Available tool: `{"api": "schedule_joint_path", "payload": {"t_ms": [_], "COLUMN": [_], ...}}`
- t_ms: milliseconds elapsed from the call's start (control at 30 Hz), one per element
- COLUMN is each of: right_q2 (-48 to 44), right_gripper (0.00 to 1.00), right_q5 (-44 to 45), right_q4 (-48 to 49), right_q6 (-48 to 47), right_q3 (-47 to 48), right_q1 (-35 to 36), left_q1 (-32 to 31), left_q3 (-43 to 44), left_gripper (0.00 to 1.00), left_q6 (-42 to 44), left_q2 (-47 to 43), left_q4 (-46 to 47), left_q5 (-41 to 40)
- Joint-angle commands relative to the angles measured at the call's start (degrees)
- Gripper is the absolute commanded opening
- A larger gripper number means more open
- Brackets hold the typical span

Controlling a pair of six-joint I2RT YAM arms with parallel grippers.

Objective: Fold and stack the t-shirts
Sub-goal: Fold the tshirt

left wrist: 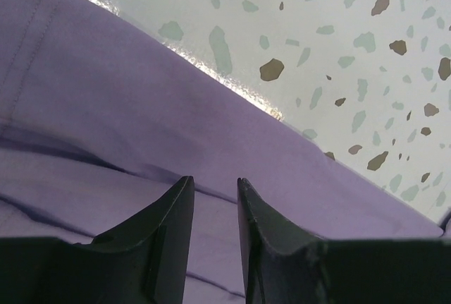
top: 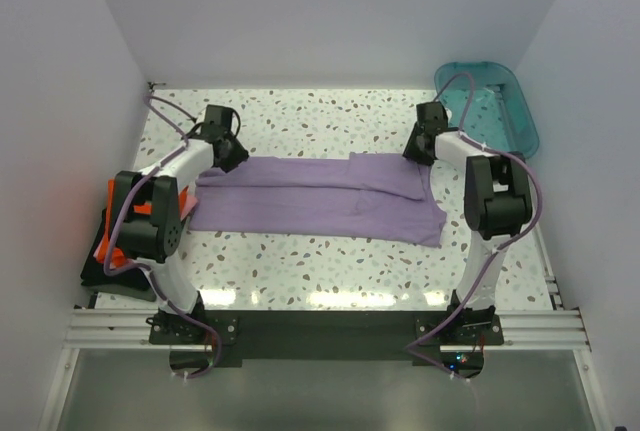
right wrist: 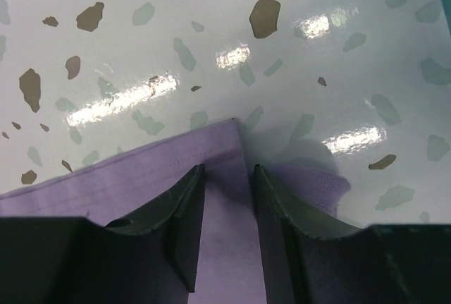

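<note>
A lavender-purple t-shirt [top: 320, 196] lies folded into a long band across the middle of the table. My left gripper [top: 228, 151] sits at its far left edge. In the left wrist view the jaws [left wrist: 215, 184] stand a little apart over the purple cloth [left wrist: 106, 92]. My right gripper [top: 420, 146] is at the shirt's far right corner. There its fingers [right wrist: 229, 170] straddle the hemmed corner [right wrist: 141, 177] with a gap between them. An orange-red t-shirt [top: 105, 246] lies on a dark one [top: 92, 273] at the left edge, partly hidden by the left arm.
A teal plastic tub [top: 490, 101] stands at the back right, close behind the right gripper. White walls close in the speckled table [top: 320, 116] on three sides. The arm bases and a metal rail [top: 320, 326] run along the near edge.
</note>
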Motion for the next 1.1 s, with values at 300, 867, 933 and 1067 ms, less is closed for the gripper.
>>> {"api": "schedule_joint_path", "payload": {"t_ms": [300, 867, 933, 1067], "right_q2": [-1.0, -9.0, -9.0, -7.9], "right_gripper": [0.11, 0.09, 0.11, 0.30], "right_q5": [-2.6, -3.7, -4.1, -3.9], "right_q4": [3.8, 6.2, 7.0, 5.2], "right_q6": [1.2, -0.2, -0.2, -0.3], "right_q3": [1.9, -3.8, -4.4, -3.6], "right_q1": [0.2, 0.1, 0.1, 0.2], "left_q1": [-0.5, -0.5, -0.5, -0.5], "left_q3": [-1.5, -3.1, -3.1, -3.1], "left_gripper": [0.35, 0.35, 0.35, 0.35], "left_q6": [0.0, -1.9, -1.9, -1.9], "left_q2": [-1.0, 0.5, 0.5, 0.4], "left_q4": [1.6, 2.1, 2.0, 2.0], "left_q5": [0.0, 0.0, 0.1, 0.3]}}
